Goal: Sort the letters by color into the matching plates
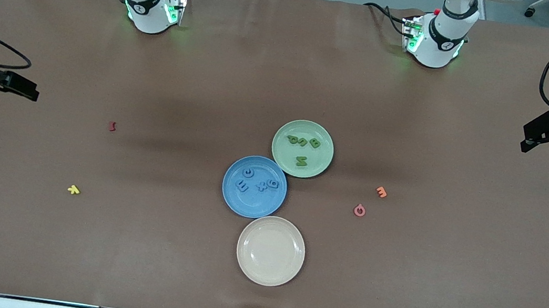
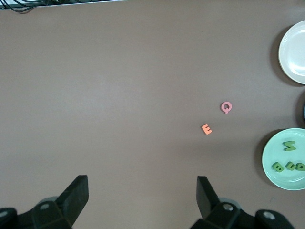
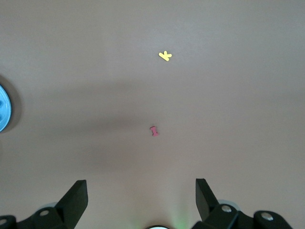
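Front view: four green letters (image 1: 303,149) are lying in the green plate (image 1: 324,163), four blue letters (image 1: 256,182) in the blue plate (image 1: 253,205). Left gripper (image 1: 539,137) and right gripper (image 1: 23,87) are over opposite table ends, fingers apart.

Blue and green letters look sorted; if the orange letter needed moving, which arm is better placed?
Left. The orange letter lies toward its end of the table, and the open left gripper has it in view. The right gripper, also open, is moving over the red letter's end of the table.

I read blue plate (image 1: 252,204) with four blue letters (image 1: 257,182) lying flat | touching it, farther back, pale green plate (image 1: 316,167) with four green letters (image 1: 303,147) | red (image 1: 111,126), yellow (image 1: 73,190), orange (image 1: 381,192), pink (image 1: 360,210) letters lie loose on table
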Motion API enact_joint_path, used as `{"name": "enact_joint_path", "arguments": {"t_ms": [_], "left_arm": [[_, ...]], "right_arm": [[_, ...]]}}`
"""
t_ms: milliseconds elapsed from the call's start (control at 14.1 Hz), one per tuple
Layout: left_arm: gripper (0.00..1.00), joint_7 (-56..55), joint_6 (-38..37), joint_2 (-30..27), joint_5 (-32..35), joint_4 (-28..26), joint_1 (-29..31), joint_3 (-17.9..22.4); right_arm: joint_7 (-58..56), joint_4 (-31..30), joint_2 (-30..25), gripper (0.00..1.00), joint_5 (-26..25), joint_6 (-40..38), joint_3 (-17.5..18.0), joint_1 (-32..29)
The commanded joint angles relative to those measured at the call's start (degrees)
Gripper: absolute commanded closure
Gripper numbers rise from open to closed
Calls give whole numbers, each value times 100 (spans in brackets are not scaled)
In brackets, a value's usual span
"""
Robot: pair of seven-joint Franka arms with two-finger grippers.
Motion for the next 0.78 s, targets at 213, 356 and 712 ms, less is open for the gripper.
{"name": "enact_joint_path", "arguments": {"t_ms": [213,356,712], "left_arm": [[0,-2,-79,14,-141,80,27,-32],[0,15,-79,84,-142,80,10,-24],[0,24,-79,85,-142,89,19,-24]], "right_arm": [[-244,-854,-708,0,97,377,-92,-37],[-393,-906,-866,0,97,342,-171,-37],[-878,-1469,-1490,0,220,368,-435,-37]]}}
